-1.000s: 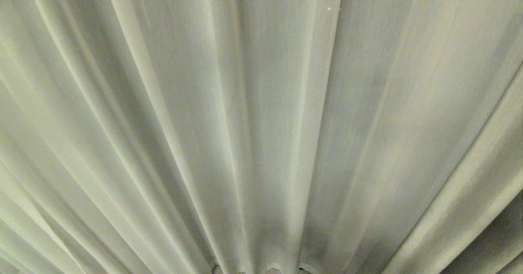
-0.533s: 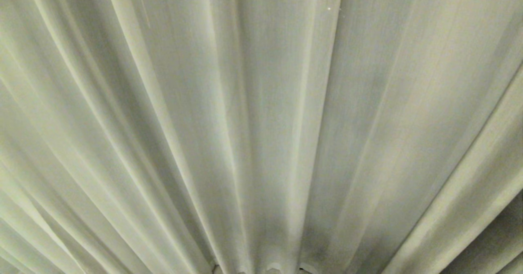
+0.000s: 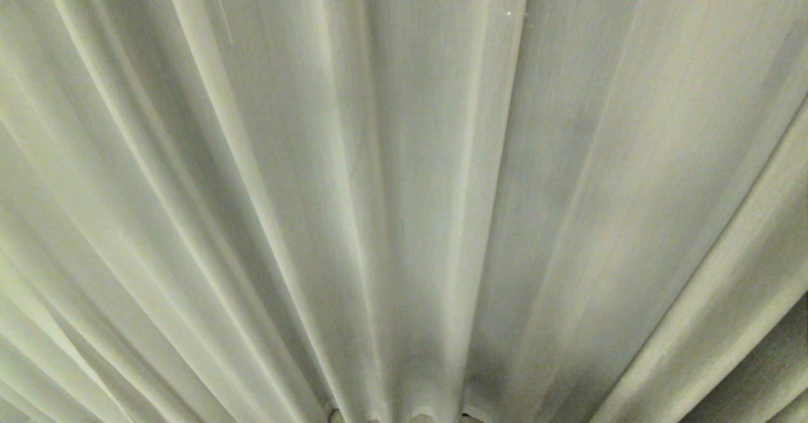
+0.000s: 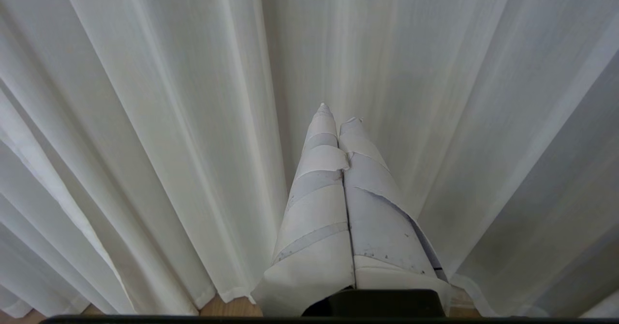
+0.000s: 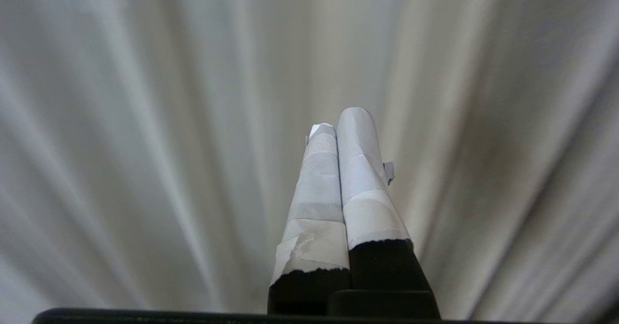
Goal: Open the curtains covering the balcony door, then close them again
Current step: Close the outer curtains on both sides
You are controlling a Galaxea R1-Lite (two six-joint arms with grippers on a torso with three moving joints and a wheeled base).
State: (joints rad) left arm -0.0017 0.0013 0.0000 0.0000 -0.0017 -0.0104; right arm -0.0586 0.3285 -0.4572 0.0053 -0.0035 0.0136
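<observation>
Since the curtains hung drawn across every view w/ no balcony door visible, we judged opening not yet begun; left gripper & right gripper pressed together, empty, just before the fabric.

A strip of light wooden floor shows in the left wrist view, low down and near, under the hanging fabric.
</observation>
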